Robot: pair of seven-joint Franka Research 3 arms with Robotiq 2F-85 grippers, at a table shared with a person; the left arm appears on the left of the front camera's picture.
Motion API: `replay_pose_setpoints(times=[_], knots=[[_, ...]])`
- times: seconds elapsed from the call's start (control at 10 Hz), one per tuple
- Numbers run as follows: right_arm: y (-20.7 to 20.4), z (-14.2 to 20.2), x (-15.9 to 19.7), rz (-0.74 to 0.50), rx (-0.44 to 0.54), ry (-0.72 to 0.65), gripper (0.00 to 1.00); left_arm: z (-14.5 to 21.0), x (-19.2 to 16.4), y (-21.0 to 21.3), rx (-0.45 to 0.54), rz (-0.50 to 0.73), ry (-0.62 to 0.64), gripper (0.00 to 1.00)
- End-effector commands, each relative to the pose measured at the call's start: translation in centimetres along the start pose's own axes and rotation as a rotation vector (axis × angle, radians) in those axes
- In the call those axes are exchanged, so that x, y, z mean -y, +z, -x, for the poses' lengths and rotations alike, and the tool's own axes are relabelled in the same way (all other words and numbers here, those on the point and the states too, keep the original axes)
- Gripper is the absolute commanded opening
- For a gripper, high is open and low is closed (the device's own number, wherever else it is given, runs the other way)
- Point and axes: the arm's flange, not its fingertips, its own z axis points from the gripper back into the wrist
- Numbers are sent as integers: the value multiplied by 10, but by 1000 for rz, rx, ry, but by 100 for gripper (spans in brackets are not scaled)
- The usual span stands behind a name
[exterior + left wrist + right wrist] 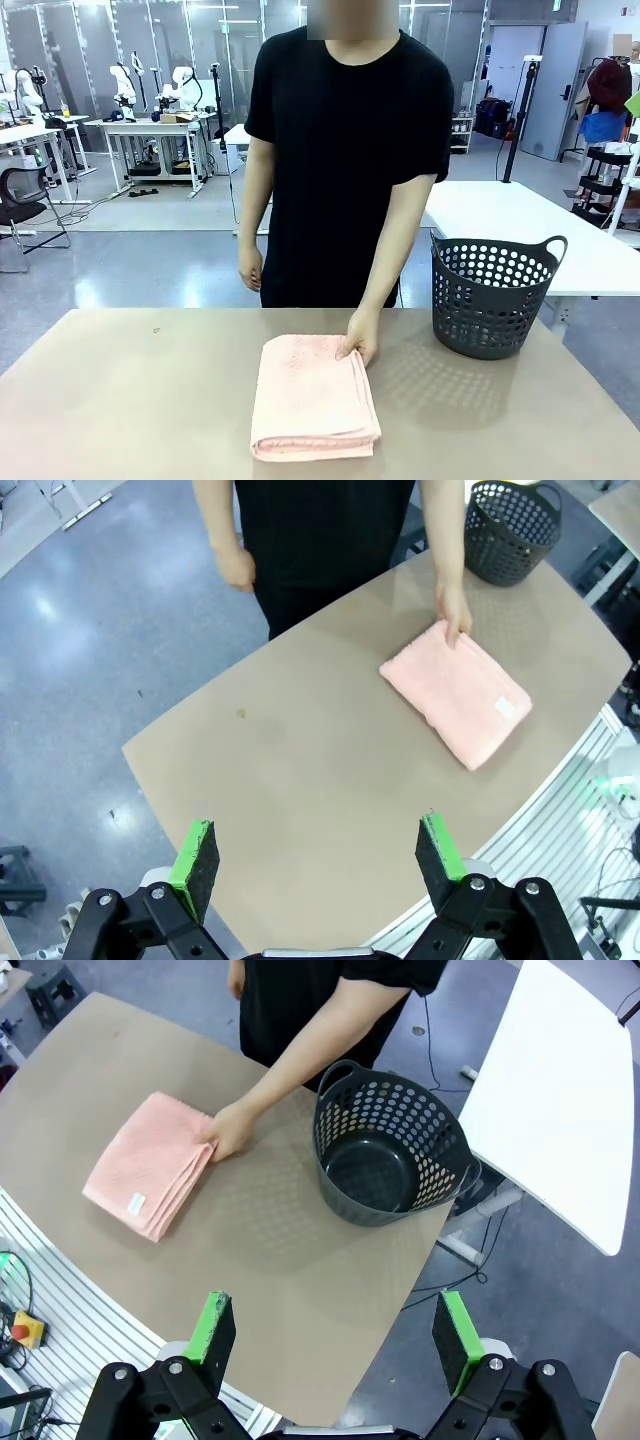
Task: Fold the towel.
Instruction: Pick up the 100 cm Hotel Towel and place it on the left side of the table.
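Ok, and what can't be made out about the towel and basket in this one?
- Corner of the towel under the person's hand: covered in all three views.
- White tag: print too small to read in both wrist views.
- Towel's fold layers: stacked edge too fine to count, right wrist view.
- Floor of the basket: hidden by its own wall in the front view.

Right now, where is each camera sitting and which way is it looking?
Front: low on the robot's side of the table, facing across the towel at the person, whose hand touches it.
Left wrist: high above the table, looking down; left gripper open at the bottom.
Right wrist: high, looking down on the basket; right gripper open.
All three share towel, hand and basket.
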Motion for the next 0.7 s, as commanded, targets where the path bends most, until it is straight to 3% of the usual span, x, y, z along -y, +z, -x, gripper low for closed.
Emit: replay_pose_setpoints(times=[0.0,0.6], knots=[[1,1,0,-2,-1,-2,100,-1,1,2,1,1,2,100],[1,1,0,-2,-1,-2,100,-1,1,2,1,1,2,100]])
